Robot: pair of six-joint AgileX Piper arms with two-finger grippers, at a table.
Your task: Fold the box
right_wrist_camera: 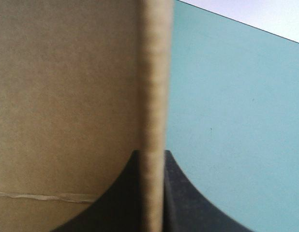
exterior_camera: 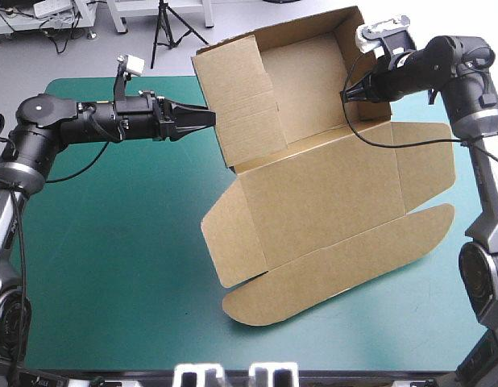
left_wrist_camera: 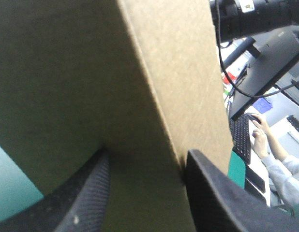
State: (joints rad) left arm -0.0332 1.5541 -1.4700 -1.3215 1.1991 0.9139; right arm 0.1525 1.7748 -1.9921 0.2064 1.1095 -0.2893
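The brown box (exterior_camera: pixel 329 201) lies partly folded on the teal-green cover (exterior_camera: pixel 112 242). Its rear tray section stands tilted up with walls raised, while the lid panel and a long rounded flap (exterior_camera: pixel 346 266) lie flat toward the front. My left gripper (exterior_camera: pixel 207 118) is open around the edge of the raised left wall. In the left wrist view the board (left_wrist_camera: pixel 91 72) runs between the black fingers (left_wrist_camera: pixel 91 193) of that gripper (left_wrist_camera: pixel 147 157). My right gripper (exterior_camera: pixel 350 94) is shut on the right wall's edge. The right wrist view shows this gripper (right_wrist_camera: pixel 152 153) pinching the thin board edge (right_wrist_camera: pixel 154 72).
Bare teal-green cover (right_wrist_camera: pixel 236 121) lies left of the box and along the front edge. The right arm's black cable (exterior_camera: pixel 410 143) hangs across the box's right flap. The table's far edge runs just behind the raised walls.
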